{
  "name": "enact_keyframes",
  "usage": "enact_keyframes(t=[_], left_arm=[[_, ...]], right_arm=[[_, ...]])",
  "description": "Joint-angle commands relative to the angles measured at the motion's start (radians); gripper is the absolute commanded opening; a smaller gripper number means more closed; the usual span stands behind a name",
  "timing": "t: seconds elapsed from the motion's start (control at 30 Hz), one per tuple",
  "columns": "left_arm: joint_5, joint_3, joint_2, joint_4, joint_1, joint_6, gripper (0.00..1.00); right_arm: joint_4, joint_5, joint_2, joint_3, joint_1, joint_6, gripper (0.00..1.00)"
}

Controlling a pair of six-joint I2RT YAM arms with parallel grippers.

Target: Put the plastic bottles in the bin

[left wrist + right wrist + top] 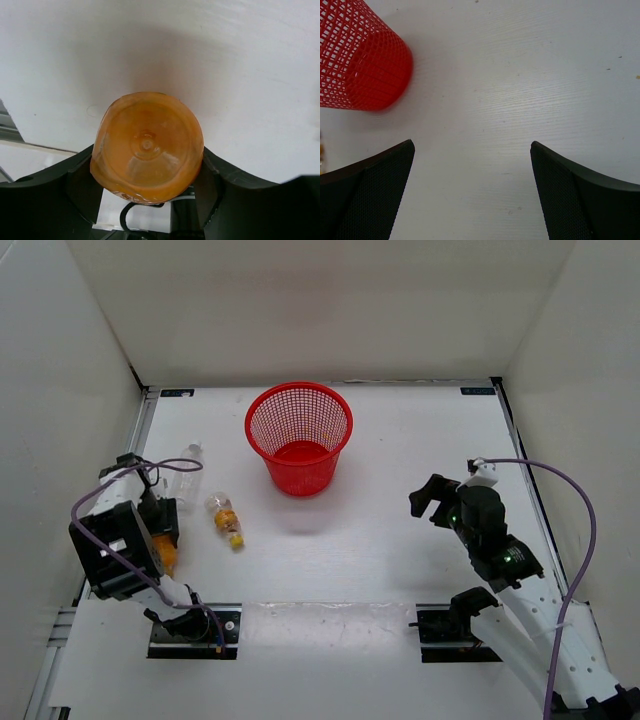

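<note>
The left hand (pixel 146 182) is clamping the sides of an orange bottle (pixel 147 145), whose round base is facing the wrist camera, well to the near left of the bin (pixel 300 472). A clear bottle (pixel 184 478) with a white cap (pixel 194 449) is lying on the table (pixel 380 540) left of the bin. A yellow-orange bottle (pixel 226 521) is lying near-left of the bin, between it and the left hand. The right hand (pixel 472 150) is hovering near-right of the bin, fingers spread wide apart.
</note>
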Motion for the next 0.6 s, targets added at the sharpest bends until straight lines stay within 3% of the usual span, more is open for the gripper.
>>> enact_keyframes(t=[0.0, 0.17, 0.23, 0.3, 0.33, 0.37, 0.43, 0.5, 0.57], left_arm=[[0.037, 0.073, -0.073, -0.062, 0.010, 0.041, 0.10], [0.064, 0.307, -0.110, -0.192, 0.010, 0.050, 0.10], [0.078, 0.562, -0.110, -0.258, -0.028, 0.050, 0.10], [0.069, 0.753, -0.083, -0.269, -0.144, 0.050, 0.10], [0.054, 0.949, -0.037, -0.269, -0.191, 0.034, 0.10], [0.019, 1.040, -0.011, -0.269, -0.241, 0.033, 0.10], [-0.033, 1.233, 0.064, -0.179, -0.401, 0.024, 0.10], [-0.061, 1.259, 0.079, -0.072, -0.536, 0.038, 0.10], [-0.061, 1.181, 0.088, 0.125, -0.611, 0.055, 0.10]], right_arm=[[0.038, 0.018, -0.006, 0.000, 0.002, -0.021, 1.00], [0.047, 0.018, -0.015, 0.000, 0.002, -0.021, 1.00], [0.047, 0.018, -0.015, -0.009, 0.002, -0.021, 1.00], [0.061, 0.018, -0.015, -0.019, 0.002, -0.021, 1.00], [0.061, 0.007, -0.006, -0.019, 0.002, -0.021, 1.00], [0.084, 0.007, -0.006, -0.028, 0.002, -0.021, 1.00], [0.093, -0.005, 0.023, -0.028, 0.002, -0.011, 1.00], [0.093, -0.016, 0.046, -0.006, 0.012, -0.002, 1.00], [0.093, -0.025, 0.055, 0.004, 0.012, 0.010, 1.00]])
